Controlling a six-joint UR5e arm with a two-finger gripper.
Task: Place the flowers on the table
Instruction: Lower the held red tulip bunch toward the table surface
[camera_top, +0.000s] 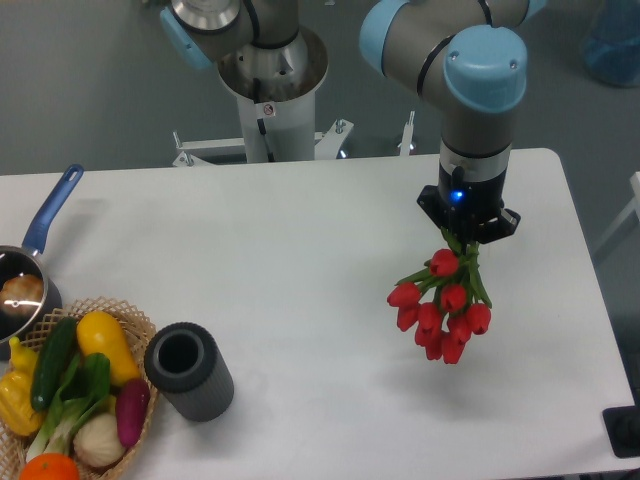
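A wicker basket (140, 325) sits at the table's (300, 260) seven o'clock corner, holding a yellow squash (105, 345), a dark green cucumber (52, 362), leafy greens (85, 395), a purple vegetable (131, 412), a pale onion-like bulb (98, 440), an orange (50, 467) and a yellow item (15, 395) at its left edge. Just beside the basket, at its three o'clock, stands a dark grey cylindrical cup (188, 370), open end up, with its inside dark and contents not discernible. At the table's nine o'clock edge a metal saucepan (20, 300) with a blue handle (52, 210) holds a pale brownish item that cannot be identified. The gripper (466, 232), at the table's three o'clock region, points straight down with its jaws closed on the stem ends of the flowers (440, 305). The bunch hangs below the gripper, long axis running from the clamped stems at one o'clock down to the red buds at seven o'clock, heads pointing down and slightly toward the table's centre. A faint shadow lies on the tabletop below the buds; whether the buds touch the surface cannot be determined.
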